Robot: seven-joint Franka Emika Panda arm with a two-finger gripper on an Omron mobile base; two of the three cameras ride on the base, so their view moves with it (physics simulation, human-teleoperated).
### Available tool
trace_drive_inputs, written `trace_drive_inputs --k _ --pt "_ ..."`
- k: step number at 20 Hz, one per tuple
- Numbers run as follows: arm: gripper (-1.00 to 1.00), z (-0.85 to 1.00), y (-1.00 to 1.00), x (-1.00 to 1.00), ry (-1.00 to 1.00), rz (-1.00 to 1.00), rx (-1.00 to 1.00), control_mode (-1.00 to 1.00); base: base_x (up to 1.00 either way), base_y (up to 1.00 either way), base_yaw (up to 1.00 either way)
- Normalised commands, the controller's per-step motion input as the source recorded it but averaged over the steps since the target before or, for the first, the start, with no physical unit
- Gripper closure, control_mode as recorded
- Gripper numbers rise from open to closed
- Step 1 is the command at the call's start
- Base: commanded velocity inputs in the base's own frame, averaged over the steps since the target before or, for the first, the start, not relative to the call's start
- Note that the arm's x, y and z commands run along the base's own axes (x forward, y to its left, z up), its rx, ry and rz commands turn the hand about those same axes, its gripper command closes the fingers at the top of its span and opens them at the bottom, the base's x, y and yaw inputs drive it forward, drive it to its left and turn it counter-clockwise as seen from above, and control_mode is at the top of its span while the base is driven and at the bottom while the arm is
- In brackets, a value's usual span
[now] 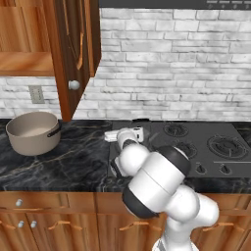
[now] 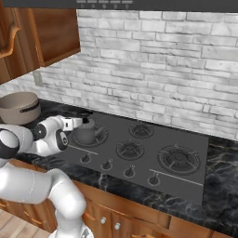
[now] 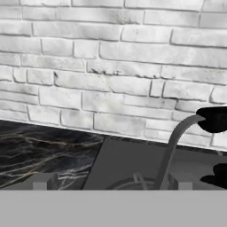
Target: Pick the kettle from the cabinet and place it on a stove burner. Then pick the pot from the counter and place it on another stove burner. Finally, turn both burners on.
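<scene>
Now, left base view:
Arm: the white arm folds forward over the counter (image 1: 59, 162), its bulk covering the near-left part of the cooktop (image 1: 215, 128).
Pot: the pot (image 1: 33, 132) stands upright on the counter under the cabinet (image 1: 29, 63), well apart from the hand; it looks untouched, so I judge its step is not yet begun.
Cabinet door: it hangs open with its knob (image 1: 74, 85) toward the room, and the shelf part in view is bare, which fits a kettle already taken out.

Right base view:
Kettle: the kettle (image 2: 86, 133) sits upright on the near-left burner (image 2: 89, 137), spout side hard to tell.
Gripper: the gripper (image 2: 84, 122) is level at the kettle's handle and lid, just above the body; the jaws read as spread, pinching nothing.
Other burners: the big right burner (image 2: 178, 158) is bare and looks the roomiest seat for the wide pot.
Knobs: the knobs (image 2: 108, 164) line the front edge.

Hand view:
Handle: the thin arched kettle handle (image 3: 174, 144) rises at the right, beside a dark fingertip (image 3: 213, 119), not visibly clamped.
Judgement: kettle placed; pot and both burners remain.
</scene>
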Motion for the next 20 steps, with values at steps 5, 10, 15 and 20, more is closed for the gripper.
trace_drive_inputs --k 5,10,15,20 --pt "-1.0 0.0 0.0 -0.01 0.0 0.0 -0.02 -1.0 0.0 0.0 0.0" --pt "-1.0 0.0 0.0 -0.24 -0.03 0.0 -0.03 -1.0 0.0 0.0 0.0" --pt "-1.0 0.09 0.0 -0.22 -0.04 0.0 -0.05 -1.0 0.0 0.0 0.0" --pt "-1.0 0.22 0.0 -0.31 -0.01 0.0 -0.05 -1.0 0.0 0.0 0.0"
